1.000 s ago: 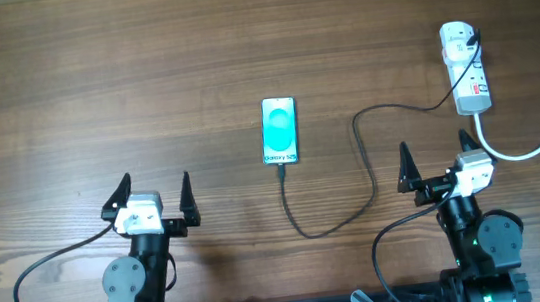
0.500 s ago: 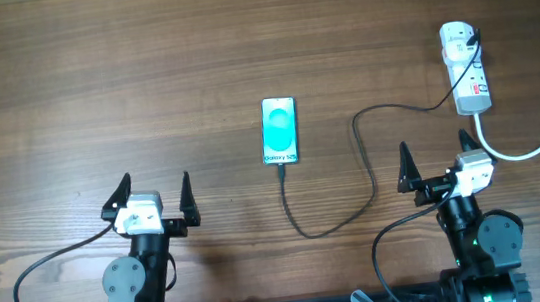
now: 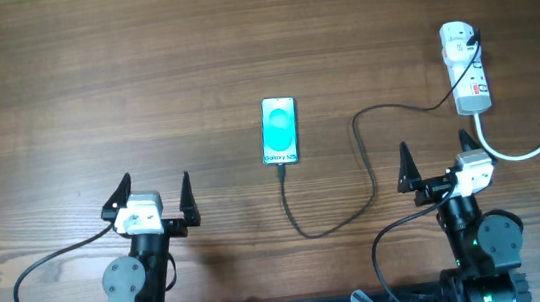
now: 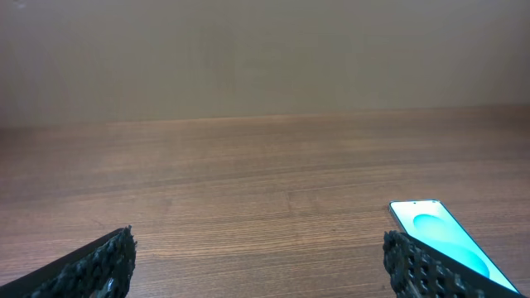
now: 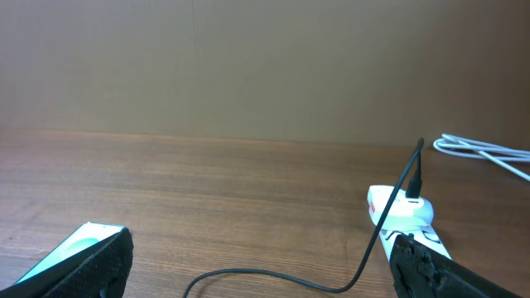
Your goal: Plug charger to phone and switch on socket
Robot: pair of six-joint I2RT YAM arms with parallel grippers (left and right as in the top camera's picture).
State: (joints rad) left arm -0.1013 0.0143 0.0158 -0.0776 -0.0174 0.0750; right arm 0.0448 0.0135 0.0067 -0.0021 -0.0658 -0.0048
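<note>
**A:** How far along does this look?

**B:** Mostly done, I'd say. The phone (image 3: 280,130) lies flat mid-tabletop (image 3: 92,79) with its cyan screen lit. The charger (image 3: 367,176) meets the phone's near edge, so its connector tip looks seated. From there the thin black cable loops toward the near side, then runs right and away to the socket (image 3: 464,68) at the far right. Its plug sits in the outlet at the socket's far end.

**A:** And the switch?

**B:** I can see a red mark on the strip, but it's too small to tell whether it is on. If any step is left, it's that one, and the right arm is the closer of the two.

**A:** What are the arms doing?

**B:** Both are parked at the near edge, well apart from everything. The left jaws are spread wide and hold nothing, and the right jaws are the same. The right wrist view shows the socket ahead on its right, out of reach.

**A:** Any change from a second ago?

**B:** None I can find. The phone, cable, socket and both arms sit exactly where they were.
</note>
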